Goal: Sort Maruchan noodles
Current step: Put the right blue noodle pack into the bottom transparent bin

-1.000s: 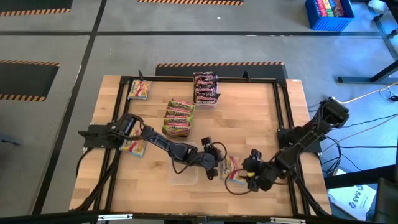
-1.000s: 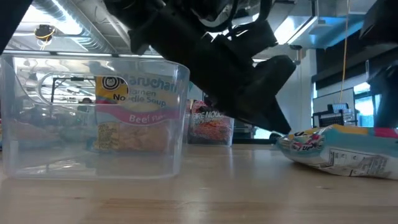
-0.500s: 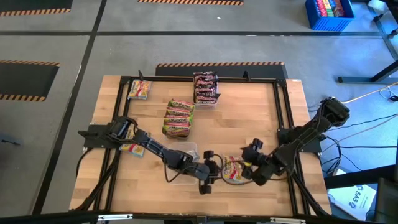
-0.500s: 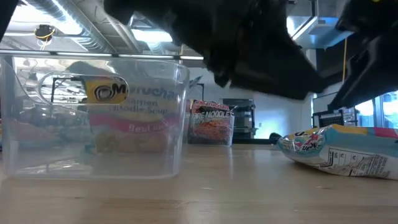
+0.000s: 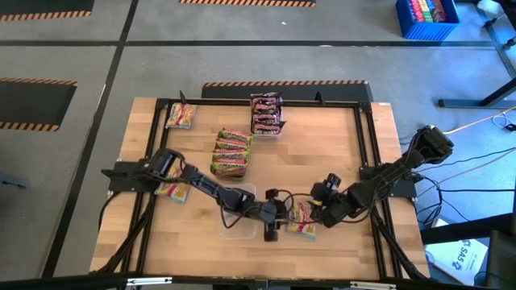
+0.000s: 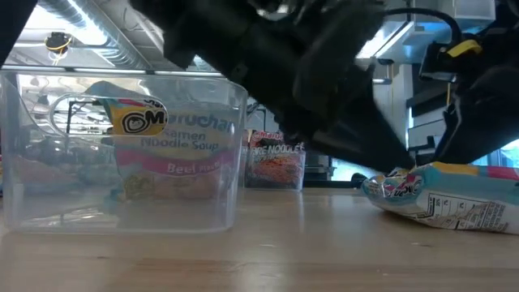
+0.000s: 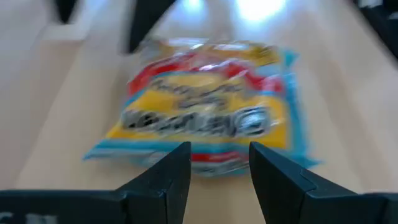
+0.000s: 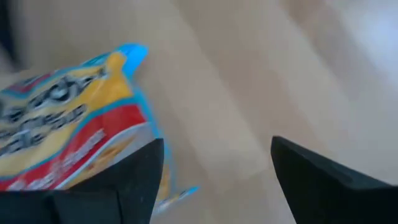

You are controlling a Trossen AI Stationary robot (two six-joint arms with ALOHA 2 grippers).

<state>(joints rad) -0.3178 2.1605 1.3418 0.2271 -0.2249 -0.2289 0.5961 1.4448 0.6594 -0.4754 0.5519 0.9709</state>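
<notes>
Low centre of the high view: my left gripper point(image 5: 272, 224) and right gripper point(image 5: 316, 211) sit on either side of one yellow-red-blue noodle packet point(image 5: 302, 221) lying flat on the table point(image 5: 322, 153).

Left jaws apart, empty, packet point(image 7: 205, 112) just ahead of the fingers point(image 7: 163, 180). Right jaws wide apart, empty, packet point(image 8: 68, 118) beside one finger point(image 8: 134, 180) (contact unclear).

Clear tub point(image 6: 122, 150) at left of the low view holds a yellow-pink packet point(image 6: 166, 142) standing up.

Green-orange packets point(image 5: 231, 151) stacked mid-table; dark red packets point(image 5: 266, 113) at upper centre; one loose packet point(image 5: 181, 116) at upper left, another point(image 5: 172, 191) under my left arm.
</notes>
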